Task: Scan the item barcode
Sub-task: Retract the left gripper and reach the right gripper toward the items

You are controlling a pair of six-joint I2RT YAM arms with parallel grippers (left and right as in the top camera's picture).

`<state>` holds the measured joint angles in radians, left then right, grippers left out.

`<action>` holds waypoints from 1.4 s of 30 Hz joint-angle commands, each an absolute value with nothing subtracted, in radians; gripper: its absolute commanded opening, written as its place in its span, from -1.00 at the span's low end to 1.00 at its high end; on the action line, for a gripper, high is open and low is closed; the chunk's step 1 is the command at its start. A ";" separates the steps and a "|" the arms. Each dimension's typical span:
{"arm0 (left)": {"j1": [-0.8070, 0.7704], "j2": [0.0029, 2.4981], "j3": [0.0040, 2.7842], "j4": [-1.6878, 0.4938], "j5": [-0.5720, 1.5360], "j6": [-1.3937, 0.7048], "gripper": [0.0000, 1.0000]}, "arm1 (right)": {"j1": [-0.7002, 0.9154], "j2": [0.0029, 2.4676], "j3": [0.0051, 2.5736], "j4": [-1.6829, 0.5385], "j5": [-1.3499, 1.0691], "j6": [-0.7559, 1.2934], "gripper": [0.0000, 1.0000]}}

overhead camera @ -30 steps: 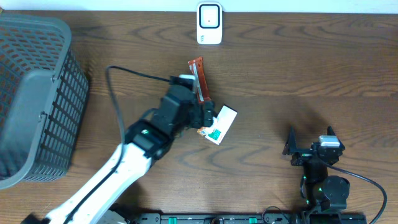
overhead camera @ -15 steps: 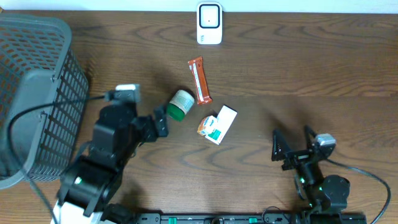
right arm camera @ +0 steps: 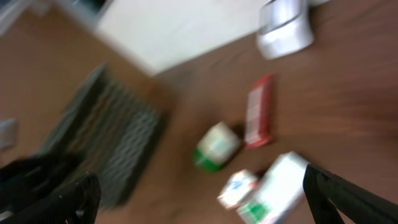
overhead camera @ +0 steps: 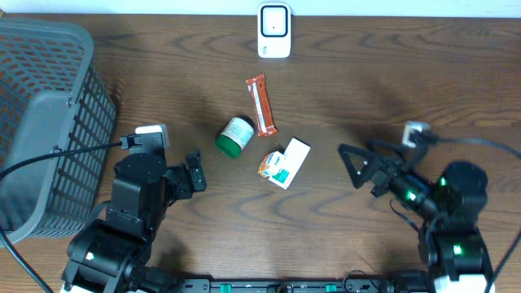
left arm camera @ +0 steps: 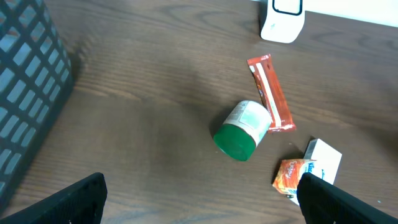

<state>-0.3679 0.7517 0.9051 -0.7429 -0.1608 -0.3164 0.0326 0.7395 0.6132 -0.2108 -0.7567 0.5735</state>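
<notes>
My left fingers [overhead camera: 198,169] now back off the bottle [overhead camera: 235,135], spread wide, empty; my right fingers [overhead camera: 350,166] swing nearer, spread wide, empty.

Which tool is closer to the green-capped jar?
Left. The left tool sits just below-left of the jar; the right tool is farther off, beyond the white box.

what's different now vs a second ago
The left gripper pulled back from over the items toward the near-left, open and empty, uncovering the green-capped bottle beside the snack bar. The right gripper swung up from the near edge and now points, open, at the white box. Bar, box, orange packet, scanner and basket stayed put.
</notes>
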 commanded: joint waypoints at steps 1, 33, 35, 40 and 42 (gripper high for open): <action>-0.364 0.747 0.941 -0.755 -0.178 -0.296 0.96 | 0.047 0.844 0.630 -0.200 -1.023 0.558 0.98; -0.270 0.785 1.079 -0.902 -0.355 -0.248 0.95 | 0.495 1.662 1.071 -0.480 -0.417 1.104 0.75; -0.270 0.785 1.079 -0.904 -0.355 -0.248 0.96 | 0.510 1.696 1.081 -0.484 -0.420 1.113 0.75; -0.270 0.785 1.079 -0.905 -0.355 -0.248 0.96 | 0.529 1.749 1.083 -0.482 -0.439 1.129 0.65; -0.270 0.785 1.079 -0.905 -0.355 -0.248 0.96 | 0.532 1.753 1.083 -0.484 -0.439 1.128 0.63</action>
